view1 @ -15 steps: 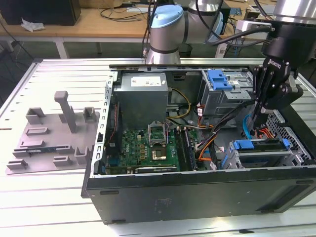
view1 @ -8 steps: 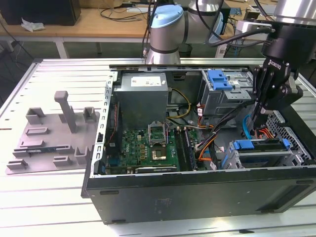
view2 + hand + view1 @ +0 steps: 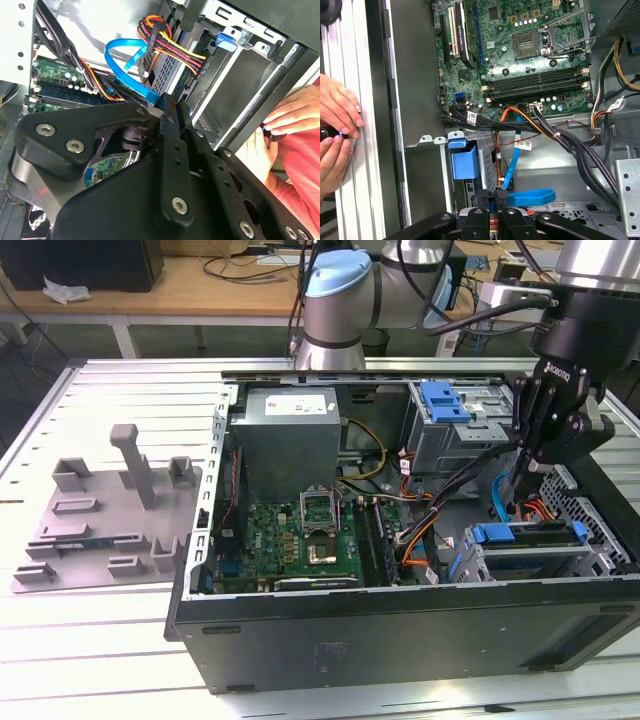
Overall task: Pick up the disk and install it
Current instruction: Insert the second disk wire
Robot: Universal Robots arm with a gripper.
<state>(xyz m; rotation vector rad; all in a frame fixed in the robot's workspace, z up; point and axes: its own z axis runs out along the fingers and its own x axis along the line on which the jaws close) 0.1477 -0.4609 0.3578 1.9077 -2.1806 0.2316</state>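
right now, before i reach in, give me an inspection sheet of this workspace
surface: slatted metal table carrying an open computer case
job's things: the disk sits in its blue bracket in the case's drive bay, at the exterior view's right
clutter: grey moulded fixture on the table beside the case
grippers: claw is down inside the case at the end of the blue data cable, next to the drive bay
cables: blue data cable looped by the bay; red, orange and yellow power bundle plugged in nearby
surroundings: a person's hands by the case's edge; wooden bench behind
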